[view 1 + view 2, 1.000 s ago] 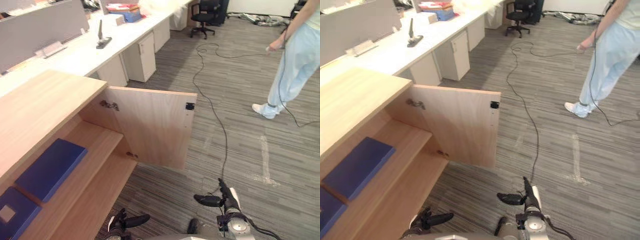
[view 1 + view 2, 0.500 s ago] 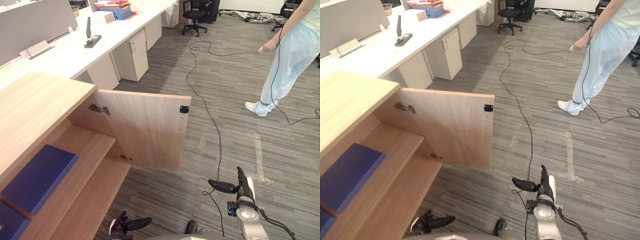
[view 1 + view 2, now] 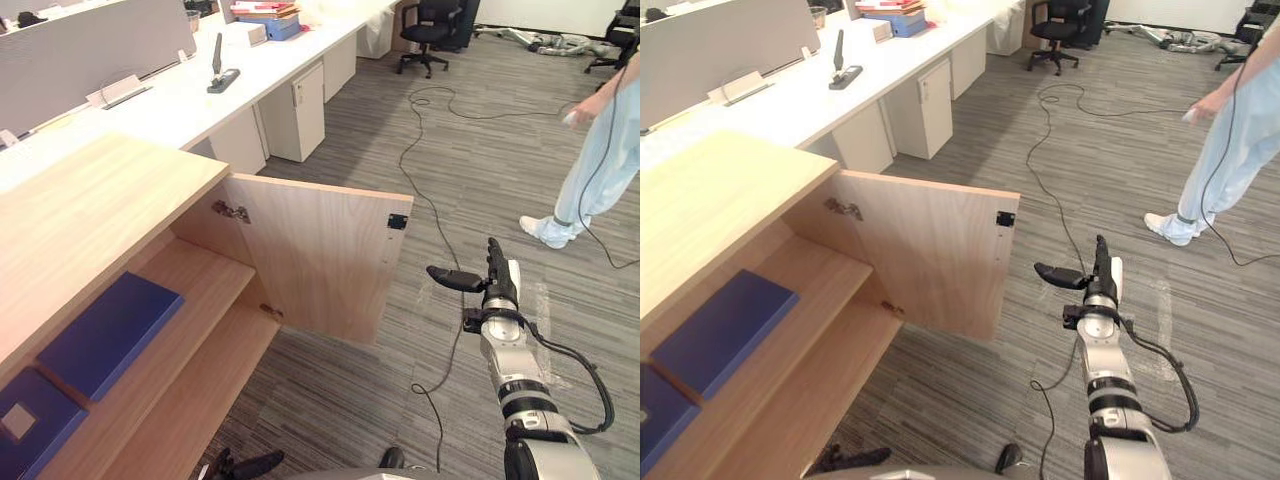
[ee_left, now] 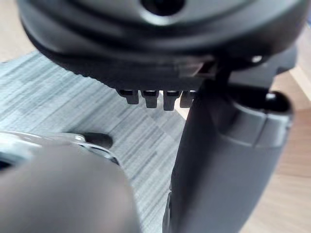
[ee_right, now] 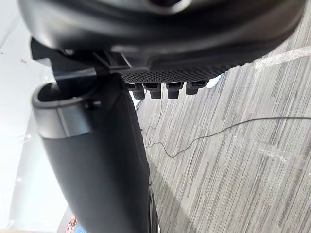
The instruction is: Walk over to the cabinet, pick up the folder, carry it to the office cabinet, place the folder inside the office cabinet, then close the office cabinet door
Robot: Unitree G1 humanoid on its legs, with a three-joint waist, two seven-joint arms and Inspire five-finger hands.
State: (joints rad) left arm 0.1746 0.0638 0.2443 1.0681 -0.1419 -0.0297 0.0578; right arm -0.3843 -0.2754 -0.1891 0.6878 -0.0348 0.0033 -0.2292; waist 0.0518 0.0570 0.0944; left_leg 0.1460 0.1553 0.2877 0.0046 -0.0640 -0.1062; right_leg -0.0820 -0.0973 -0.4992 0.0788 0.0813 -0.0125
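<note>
Folder, dark blue and flat [image 3: 110,335], lies on the upper shelf [image 3: 195,285] inside the light wooden office cabinet [image 3: 90,210], at the lower left of the frame. It is held by neither hand. A second dark blue folder [image 3: 25,440] lies just beside it at the lower left corner. The left eye view shows a pale square label [image 3: 17,423] on that one, its writing too small to read. In the right eye view the frame's edge cuts that folder off. The wooden cabinet door [image 3: 320,255] stands swung wide open at centre, with a small black catch [image 3: 398,221] near its upper right corner.

The right hand [image 3: 495,288] is raised at right of centre, well apart from the door. Its fingers are straight, its thumb is spread and it grasps nothing. In the right wrist view its fingers [image 5: 154,91] show against the grey striped carpet [image 3: 480,150]. The left hand [image 3: 250,465] hangs at the bottom edge, fingers relaxed and empty. Its wrist view shows carpet with pale wood beside it.

A long white desk [image 3: 190,100] runs along the upper left, a black office chair [image 3: 435,20] stands at the top, and a person in pale blue trousers [image 3: 600,170] stands at the upper right.
</note>
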